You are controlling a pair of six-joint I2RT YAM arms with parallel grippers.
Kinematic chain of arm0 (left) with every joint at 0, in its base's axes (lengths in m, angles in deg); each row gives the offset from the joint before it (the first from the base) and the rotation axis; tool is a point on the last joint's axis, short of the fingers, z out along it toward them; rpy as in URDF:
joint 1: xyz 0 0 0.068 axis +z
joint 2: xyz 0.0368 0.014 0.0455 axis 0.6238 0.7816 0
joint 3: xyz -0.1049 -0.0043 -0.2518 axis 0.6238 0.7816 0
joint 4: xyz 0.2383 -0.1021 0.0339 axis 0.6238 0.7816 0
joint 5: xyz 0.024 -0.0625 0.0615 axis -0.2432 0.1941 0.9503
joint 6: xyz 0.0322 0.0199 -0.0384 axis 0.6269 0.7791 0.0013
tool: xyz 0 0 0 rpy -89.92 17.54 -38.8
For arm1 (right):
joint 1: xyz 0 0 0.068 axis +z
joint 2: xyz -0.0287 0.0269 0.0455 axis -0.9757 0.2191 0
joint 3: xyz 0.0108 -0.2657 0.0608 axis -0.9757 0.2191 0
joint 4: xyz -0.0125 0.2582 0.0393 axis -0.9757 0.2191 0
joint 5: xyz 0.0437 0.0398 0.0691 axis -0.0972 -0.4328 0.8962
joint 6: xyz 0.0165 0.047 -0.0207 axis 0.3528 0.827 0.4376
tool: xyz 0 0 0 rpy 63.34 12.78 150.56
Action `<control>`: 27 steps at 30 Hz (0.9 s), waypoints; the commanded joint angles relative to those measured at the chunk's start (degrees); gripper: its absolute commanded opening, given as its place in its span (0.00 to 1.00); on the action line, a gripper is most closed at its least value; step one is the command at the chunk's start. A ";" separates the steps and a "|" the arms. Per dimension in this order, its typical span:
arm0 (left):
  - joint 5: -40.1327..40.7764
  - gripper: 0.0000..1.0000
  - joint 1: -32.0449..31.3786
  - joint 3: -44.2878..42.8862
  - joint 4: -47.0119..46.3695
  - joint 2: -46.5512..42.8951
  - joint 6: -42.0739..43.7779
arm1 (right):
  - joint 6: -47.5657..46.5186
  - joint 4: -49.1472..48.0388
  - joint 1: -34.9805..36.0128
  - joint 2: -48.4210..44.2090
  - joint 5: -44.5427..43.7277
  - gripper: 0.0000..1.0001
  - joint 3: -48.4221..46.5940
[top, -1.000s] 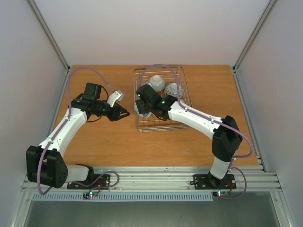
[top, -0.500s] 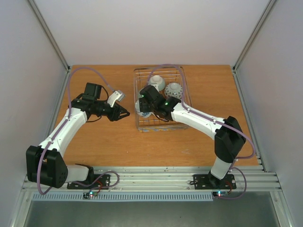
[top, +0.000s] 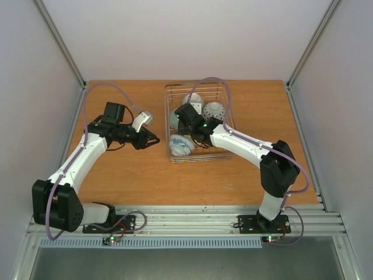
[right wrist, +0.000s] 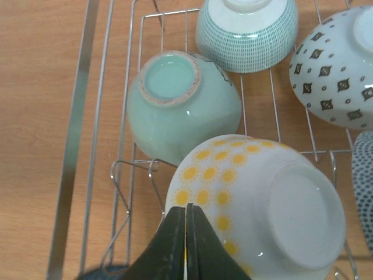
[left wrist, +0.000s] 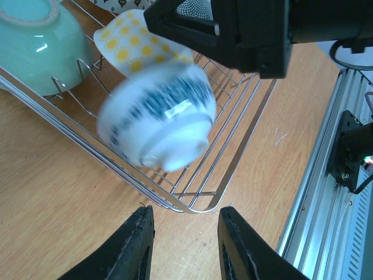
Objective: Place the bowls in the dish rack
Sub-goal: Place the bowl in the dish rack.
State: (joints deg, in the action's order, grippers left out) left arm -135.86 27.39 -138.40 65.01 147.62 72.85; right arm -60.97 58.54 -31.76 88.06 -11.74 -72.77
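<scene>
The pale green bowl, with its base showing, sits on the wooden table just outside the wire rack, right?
Not outside. The pale green bowl, base showing, sits inside the dish rack, on its wires, beside the yellow-flowered bowl. The right wrist view shows it; the wooden table lies beyond the rack's rim.

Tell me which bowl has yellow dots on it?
The upside-down white bowl at the tip of the right gripper. The others differ: a plain green bowl, a green-checked bowl, a diamond-patterned bowl and a blue-patterned bowl.
</scene>
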 commanded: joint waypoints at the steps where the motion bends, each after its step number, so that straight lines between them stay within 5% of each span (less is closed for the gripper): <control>1: -1.00 0.31 0.48 0.68 -1.60 -0.54 0.81 | 0.94 -0.06 -0.22 1.77 -1.76 0.01 -1.87; 9: -0.94 0.31 0.48 0.68 -1.66 -0.54 0.75 | -2.62 -2.48 0.15 -0.80 -1.00 0.03 0.60; 15: -1.07 0.31 0.48 0.68 -1.66 -0.42 0.77 | -12.77 0.85 0.74 -4.38 1.58 0.38 -0.22; 17: -1.16 0.31 0.48 0.68 -1.70 -0.32 0.77 | -14.48 4.84 0.74 -5.45 1.88 0.42 -1.62; 27: -1.44 0.31 0.48 0.33 -1.13 0.69 0.81 | -19.08 13.92 0.74 -13.36 12.88 0.48 1.22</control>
State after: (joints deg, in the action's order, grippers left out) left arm -136.02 27.39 -138.40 65.03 147.69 72.85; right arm -76.07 68.31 -31.37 78.07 -5.14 -72.83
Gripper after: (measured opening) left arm 0.314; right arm 0.469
